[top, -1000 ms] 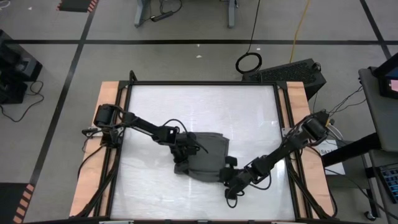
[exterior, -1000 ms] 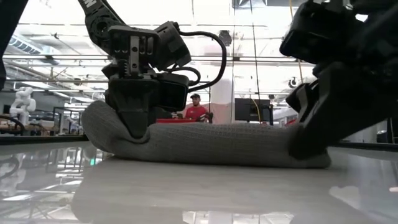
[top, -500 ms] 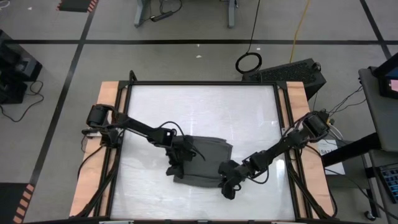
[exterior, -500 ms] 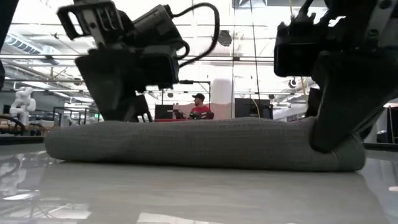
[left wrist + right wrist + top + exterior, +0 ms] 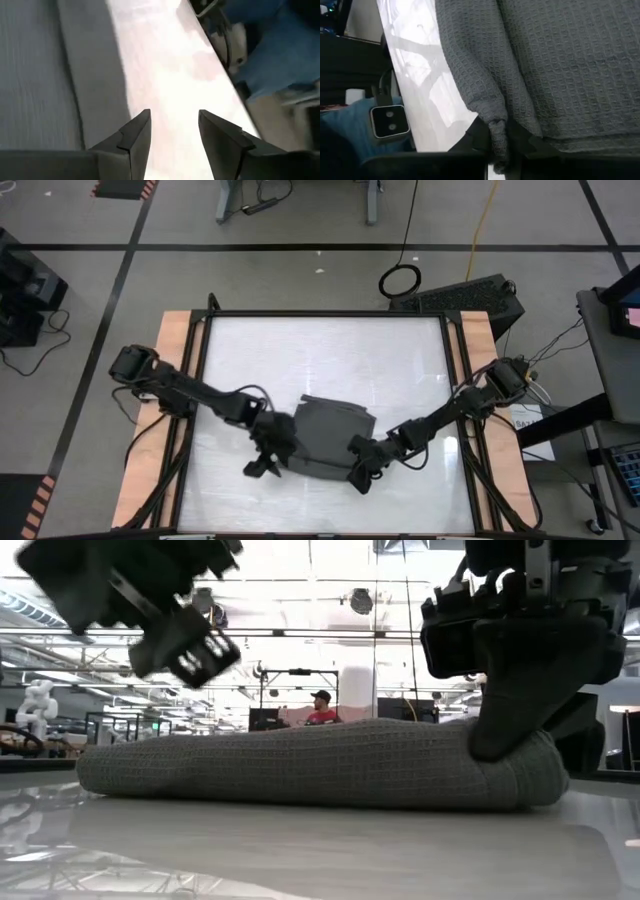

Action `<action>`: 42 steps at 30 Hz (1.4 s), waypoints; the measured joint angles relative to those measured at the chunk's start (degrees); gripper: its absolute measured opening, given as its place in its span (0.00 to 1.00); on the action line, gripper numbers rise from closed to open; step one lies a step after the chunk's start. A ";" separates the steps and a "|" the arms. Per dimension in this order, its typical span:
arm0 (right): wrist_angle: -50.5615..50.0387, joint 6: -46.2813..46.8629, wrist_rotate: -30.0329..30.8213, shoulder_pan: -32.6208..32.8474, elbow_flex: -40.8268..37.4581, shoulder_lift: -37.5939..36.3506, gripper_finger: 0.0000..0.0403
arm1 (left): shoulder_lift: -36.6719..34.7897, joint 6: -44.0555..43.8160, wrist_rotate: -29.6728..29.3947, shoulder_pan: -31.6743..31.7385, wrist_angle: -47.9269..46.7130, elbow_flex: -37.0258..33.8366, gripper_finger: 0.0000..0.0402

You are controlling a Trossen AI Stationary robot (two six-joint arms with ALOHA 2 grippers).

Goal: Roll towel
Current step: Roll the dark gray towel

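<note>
A: Towel (image 5: 325,437) mid-table, partly rolled. Right gripper (image 5: 499,145) pinched shut on a fold at its near corner, probably to keep the roll from slipping.

B: Left gripper (image 5: 172,131) apart, empty, lifted just beside the towel's left end. Likely regrasping.

We find the dark charcoal-grey soft cloth towel (image 5: 328,438) on the white table (image 5: 320,350), left gripper (image 5: 262,465) just left, right gripper (image 5: 358,480) at its near-right edge.

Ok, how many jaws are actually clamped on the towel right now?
1. The right gripper is shut on the towel at its near right corner. The left gripper stands open, lifted off the towel's left end, over the bare table.
</note>
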 joint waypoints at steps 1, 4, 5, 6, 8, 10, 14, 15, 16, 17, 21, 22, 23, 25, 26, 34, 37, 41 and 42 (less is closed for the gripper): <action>0.12 0.21 -0.55 -0.26 0.00 -0.02 0.03 | -0.74 1.09 -1.93 -1.32 -0.09 -0.01 0.42; 0.64 0.43 -1.12 -0.67 -0.02 -0.02 0.03 | -1.03 4.26 -7.73 -4.80 1.41 0.06 0.42; 1.01 0.67 -1.14 -0.76 -0.04 -0.02 0.03 | -0.94 4.84 -9.86 -5.79 0.95 0.00 0.42; 1.27 1.04 -1.14 -0.79 -0.04 -0.04 0.03 | -0.71 5.02 -12.22 -6.70 0.75 -0.04 0.42; 1.26 1.81 -1.12 -0.81 -0.04 -0.04 0.03 | 0.49 5.15 -16.17 -7.94 1.53 0.04 0.42; 1.51 1.90 -1.07 -0.81 -0.04 -0.04 0.03 | 1.36 5.13 -18.50 -9.04 0.95 -0.42 0.42; 2.28 1.92 -0.97 -0.81 -0.04 -0.04 0.03 | 3.35 5.17 -19.52 -10.54 3.88 -1.40 0.42; 2.54 1.94 -0.95 -0.81 -0.04 -0.04 0.03 | 4.03 5.34 -19.97 -10.87 4.02 -1.58 0.42; 2.65 1.93 -0.93 -0.81 -0.04 -0.04 0.03 | 4.84 5.47 -21.30 -11.23 4.50 -1.62 0.42; 2.63 1.94 -0.90 -0.81 -0.04 -0.04 0.03 | 5.54 5.55 -22.86 -11.44 4.66 -1.62 0.42; 2.92 2.53 -0.84 -0.81 -0.04 -0.04 0.03 | 7.02 5.31 -30.81 -11.82 4.98 -1.64 0.42; 3.02 2.76 -0.82 -0.81 -0.04 -0.04 0.03 | 7.18 5.20 -32.76 -11.83 4.69 -1.64 0.42; 3.02 2.91 -0.82 -0.64 -0.04 -0.04 0.03 | 7.18 5.13 -34.35 -11.89 4.55 -1.66 0.42; 3.09 2.99 -0.82 -0.48 -0.04 -0.04 0.03 | 7.11 5.14 -37.32 -11.90 4.96 -1.66 0.42; 3.17 3.23 -0.79 -0.34 -0.04 -0.04 0.03 | 7.11 5.28 -38.16 -11.90 4.92 -1.66 0.42; 3.42 4.47 -0.79 0.14 -0.04 -0.04 0.03 | 7.08 7.48 -40.68 -12.62 5.36 -1.64 0.42; 3.42 4.47 -0.79 0.32 -0.04 -0.04 0.03 | 7.08 9.73 -43.55 -13.16 5.34 -1.64 0.42; 3.42 4.45 -0.80 0.86 -0.02 -0.04 0.03 | 7.08 12.94 -47.63 -14.01 5.34 -1.62 0.42; 3.42 4.47 -0.79 1.00 -0.02 -0.04 0.03 | 7.08 13.78 -48.38 -14.17 5.38 -1.62 0.42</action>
